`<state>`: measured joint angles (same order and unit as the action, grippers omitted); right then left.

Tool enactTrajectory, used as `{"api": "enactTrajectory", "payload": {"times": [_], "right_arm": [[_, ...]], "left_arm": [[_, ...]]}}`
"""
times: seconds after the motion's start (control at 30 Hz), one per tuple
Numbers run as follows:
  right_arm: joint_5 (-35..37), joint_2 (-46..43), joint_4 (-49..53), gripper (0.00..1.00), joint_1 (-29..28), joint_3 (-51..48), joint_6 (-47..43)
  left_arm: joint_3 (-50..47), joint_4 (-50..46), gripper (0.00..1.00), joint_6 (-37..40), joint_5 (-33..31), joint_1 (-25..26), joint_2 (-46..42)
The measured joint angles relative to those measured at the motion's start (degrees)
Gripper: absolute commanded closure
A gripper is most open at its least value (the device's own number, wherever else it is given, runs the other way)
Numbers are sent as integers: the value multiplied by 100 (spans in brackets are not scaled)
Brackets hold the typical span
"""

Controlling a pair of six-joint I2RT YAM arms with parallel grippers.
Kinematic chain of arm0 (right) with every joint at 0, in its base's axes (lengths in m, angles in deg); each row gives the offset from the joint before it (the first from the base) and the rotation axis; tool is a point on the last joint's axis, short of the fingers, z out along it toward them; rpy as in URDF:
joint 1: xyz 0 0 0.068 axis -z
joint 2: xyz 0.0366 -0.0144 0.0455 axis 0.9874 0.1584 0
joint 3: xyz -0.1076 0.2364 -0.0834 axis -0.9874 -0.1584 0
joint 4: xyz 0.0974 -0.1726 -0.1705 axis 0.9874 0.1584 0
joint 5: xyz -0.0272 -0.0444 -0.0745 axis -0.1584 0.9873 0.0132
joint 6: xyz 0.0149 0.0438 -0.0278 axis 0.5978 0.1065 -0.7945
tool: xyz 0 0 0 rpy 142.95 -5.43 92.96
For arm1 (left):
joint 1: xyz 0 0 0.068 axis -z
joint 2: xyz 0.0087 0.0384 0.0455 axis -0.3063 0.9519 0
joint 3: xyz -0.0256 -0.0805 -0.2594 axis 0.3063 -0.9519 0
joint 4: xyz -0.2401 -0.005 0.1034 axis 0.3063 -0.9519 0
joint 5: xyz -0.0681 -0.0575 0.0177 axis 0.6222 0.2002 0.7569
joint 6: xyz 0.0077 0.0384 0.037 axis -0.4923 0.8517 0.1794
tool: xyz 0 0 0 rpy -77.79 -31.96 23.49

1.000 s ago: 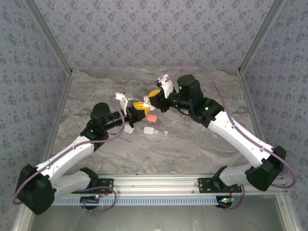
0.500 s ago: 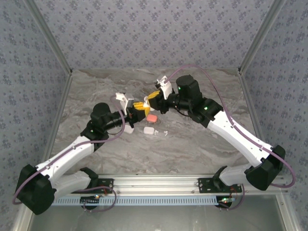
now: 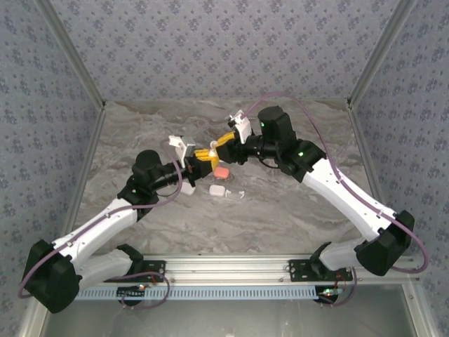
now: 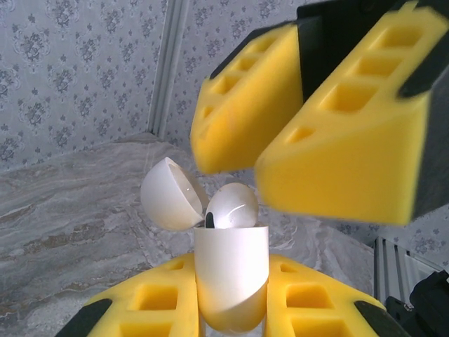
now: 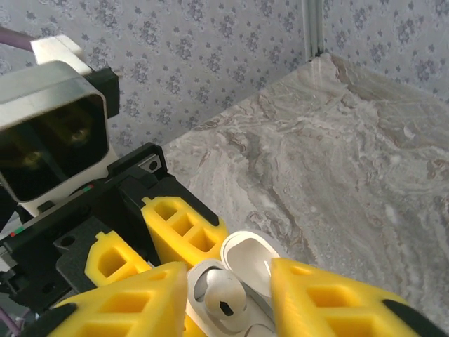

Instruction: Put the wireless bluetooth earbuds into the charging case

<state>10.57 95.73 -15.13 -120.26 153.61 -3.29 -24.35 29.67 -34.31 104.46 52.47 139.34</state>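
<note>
Clamping the open charging case (image 4: 231, 274) upright in the left hand (image 4: 231, 312); hovering the right hand (image 5: 231, 309) straight above it, parted either side of the earbud (image 5: 219, 295) in its mouth.

The left gripper (image 3: 202, 156) and right gripper (image 3: 226, 140) both have bright yellow fingers on black mounts. The charging case (image 4: 231, 274) is glossy white, as is its lid (image 4: 168, 195). The earbud (image 5: 223, 293) is white with a small dark opening. The table (image 3: 295, 203) is grey-beige with marble veining, and on it lie a coral-red piece (image 3: 221, 172) and a white piece (image 3: 216, 189). The walls (image 3: 210, 49) carry lavender-grey wallpaper with small floral sprigs. The left arm (image 3: 105, 228) and right arm (image 3: 344, 193) are white and black, with purple cables (image 3: 330, 151).
</note>
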Motion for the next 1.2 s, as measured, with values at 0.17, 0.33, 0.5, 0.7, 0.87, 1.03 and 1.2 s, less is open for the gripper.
{"api": "enactTrajectory", "payload": {"times": [0.17, 0.33, 0.5, 0.7, 0.87, 1.03, 1.2], "right_arm": [[-179, -83, -20, 38, 295, 127, 177], [-409, -354, -166, 4, 817, -184, 474], [-841, -304, -225, 0, 1051, -516, 686], [-1377, 68, -282, 0, 879, -525, 811], [-1751, 258, -297, 0, 695, -487, 826], [-2050, 295, -365, 0, 623, -393, 828], [-2210, 269, -442, 0, 623, -372, 826]], "left_arm": [[2, 0, 97, 0, 0, 0, -4], [2, 0, 97, 0, 2, 0, -7], [2, 2, 97, -2, 2, 0, -17], [11, 4, 97, -2, 2, 0, -31], [11, 2, 97, -2, 0, 0, -33], [11, 2, 97, -4, 0, 0, -33], [11, 2, 97, -2, 0, 0, -37]]}}
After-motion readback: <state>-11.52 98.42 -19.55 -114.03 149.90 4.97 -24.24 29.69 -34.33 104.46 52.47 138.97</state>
